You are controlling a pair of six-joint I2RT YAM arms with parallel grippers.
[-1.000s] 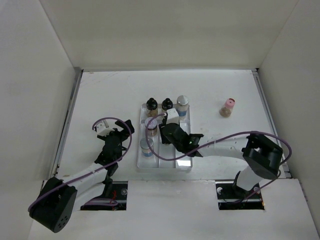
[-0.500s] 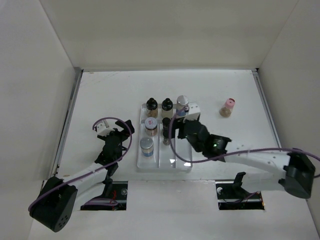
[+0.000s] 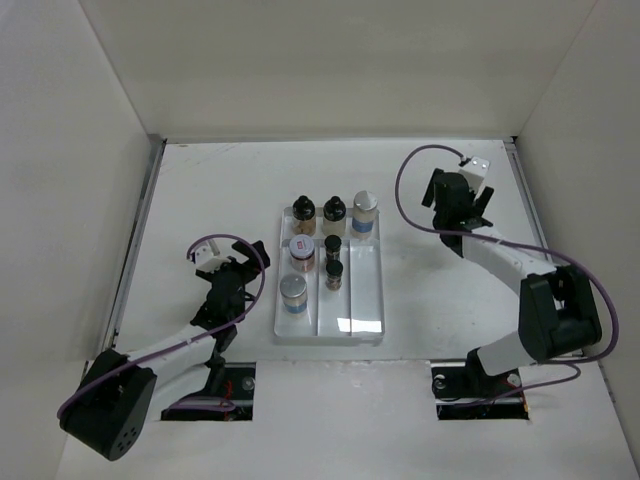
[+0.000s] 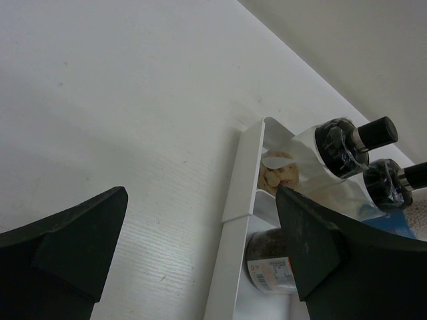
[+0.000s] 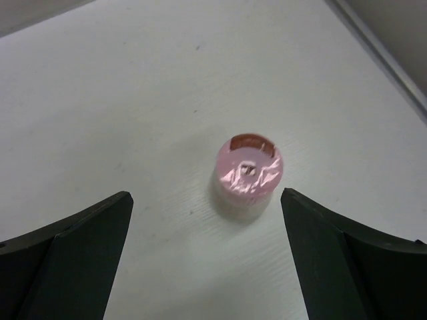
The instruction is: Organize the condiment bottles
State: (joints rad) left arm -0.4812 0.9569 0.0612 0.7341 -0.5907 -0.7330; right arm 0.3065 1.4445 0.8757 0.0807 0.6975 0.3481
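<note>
1. Top view: the white tray (image 3: 365,300) sits mid-frame on the table (image 3: 220,190).
   - At its upper end stand a black-capped bottle (image 3: 304,210), a second black-capped bottle (image 3: 334,210) and a silver-capped bottle (image 3: 366,207).
   - Lower down, the left compartment holds a red-labelled jar (image 3: 301,252) and a blue-labelled jar (image 3: 293,290). The middle compartment holds two dark bottles, one (image 3: 333,245) just above the other (image 3: 334,272).
   - The left gripper (image 3: 245,268) hangs left of the tray, apart from it.
   - The right gripper (image 3: 458,205) is at the upper right, well apart from the tray.
2. Left wrist view: the left gripper (image 4: 200,200) is spread wide and holds nothing. Between its fingers shows the tray's corner rim (image 4: 243,170). The two black-capped bottles (image 4: 347,140) (image 4: 390,183) are at the right edge, and the red-labelled jar (image 4: 270,263) is at the bottom.
3. Right wrist view: the right gripper (image 5: 205,200) is spread wide and empty. The pink-capped bottle (image 5: 248,170) stands upright on the bare table (image 5: 133,100), mid-frame, and neither finger touches it.
</note>
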